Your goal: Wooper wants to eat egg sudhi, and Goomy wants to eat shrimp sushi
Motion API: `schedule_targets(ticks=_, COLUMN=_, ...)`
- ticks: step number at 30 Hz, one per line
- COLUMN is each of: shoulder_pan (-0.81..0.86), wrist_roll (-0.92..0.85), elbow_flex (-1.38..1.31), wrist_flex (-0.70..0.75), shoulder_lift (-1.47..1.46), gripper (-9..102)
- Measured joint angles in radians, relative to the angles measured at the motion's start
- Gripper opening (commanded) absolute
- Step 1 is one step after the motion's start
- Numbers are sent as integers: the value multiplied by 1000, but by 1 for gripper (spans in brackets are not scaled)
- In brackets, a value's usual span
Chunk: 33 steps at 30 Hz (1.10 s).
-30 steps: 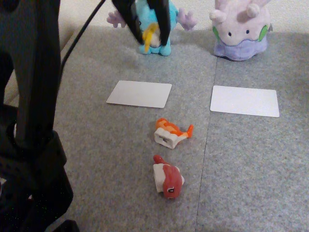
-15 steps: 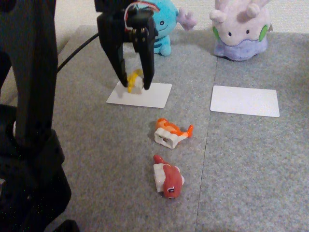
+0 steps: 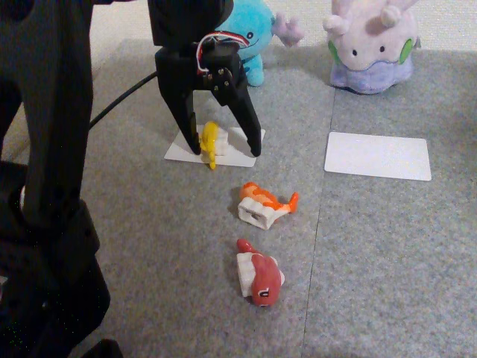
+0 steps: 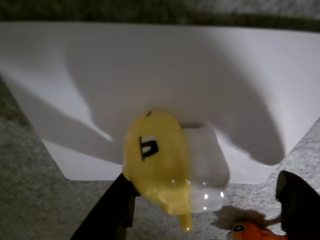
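The egg sudhi (image 3: pixel 210 141), yellow topping on white rice, stands on the front edge of the left white card (image 3: pixel 240 157), its tail hanging over the carpet. My gripper (image 3: pixel 226 152) straddles it and is open; the left finger is close against the yellow topping and the right finger stands well clear. The wrist view shows the egg sudhi (image 4: pixel 155 160) on the card (image 4: pixel 150 65) between the spread fingers of the gripper (image 4: pixel 207 200). Wooper (image 3: pixel 252 26) sits behind the card, partly hidden by the arm. Goomy (image 3: pixel 370 46) sits at the back right. The shrimp sushi (image 3: pixel 264 205) lies mid-carpet.
A second white card (image 3: pixel 378 155) lies in front of Goomy with nothing on it. A red-topped sushi (image 3: pixel 258 276) lies nearer the camera. The arm's black base and a cable take up the left side. The floor is grey carpet.
The gripper came down from in front of Wooper to the left card carrying the egg sudhi, then opened; the piece now rests on the card's front edge.
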Motion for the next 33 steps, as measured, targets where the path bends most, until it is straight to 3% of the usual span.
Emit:
schedule_targets(ticks=4, shoulder_pan=-17, wrist_roll=-3, elbow_flex=0, wrist_flex=0, shoulder_lift=0, gripper=33)
schedule_targets(ticks=8, shoulder_pan=-38, wrist_roll=-2, elbow_flex=0, wrist_flex=20, shoulder_lift=74, gripper=40)
schedule_targets(ticks=16, shoulder_pan=-32, wrist_roll=-83, elbow_flex=3, wrist_flex=192, shoulder_lift=324, gripper=41)
schedule_targets(ticks=33, shoulder_pan=249, wrist_roll=-788, elbow_flex=321, wrist_flex=204, shoulder_lift=370, gripper=41)
